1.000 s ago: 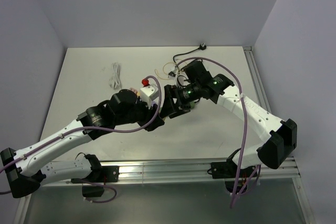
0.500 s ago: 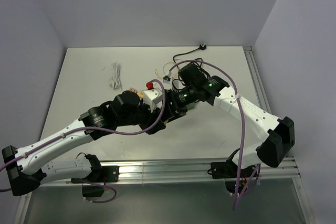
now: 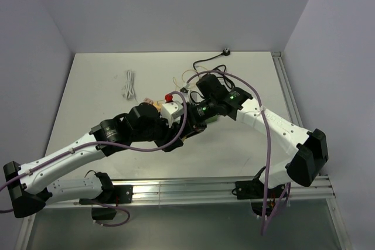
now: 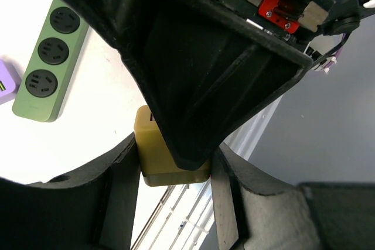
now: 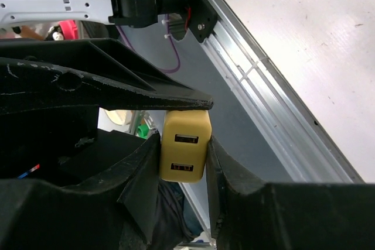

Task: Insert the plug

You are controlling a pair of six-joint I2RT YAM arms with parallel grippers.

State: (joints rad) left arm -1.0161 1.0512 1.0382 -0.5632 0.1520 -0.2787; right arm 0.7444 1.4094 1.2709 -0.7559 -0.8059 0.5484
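The plug [image 5: 184, 150] is a small yellow charger block with two USB ports on its face. My right gripper [image 5: 182, 177] is shut on it, one finger on each side. In the left wrist view the same yellow plug [image 4: 153, 156] sits between the fingers of my left gripper [image 4: 174, 182], which is also shut on it, and the right gripper's black body covers its upper part. A green power strip [image 4: 50, 62] with three sockets showing lies on the table beyond. From above, the two grippers [image 3: 186, 124] meet at mid-table and hide the plug.
A coiled white cable [image 3: 129, 84] lies at the back left. A black cable with a plug [image 3: 224, 52] and a tangle of thin cables [image 3: 187, 77] lie at the back. A purple object [image 4: 4, 83] sits beside the strip. The metal rail [image 3: 193, 188] runs along the near edge.
My right gripper has moved left to the left gripper and closed on the yellow plug. The left gripper kept its grip and shifted slightly toward the front.
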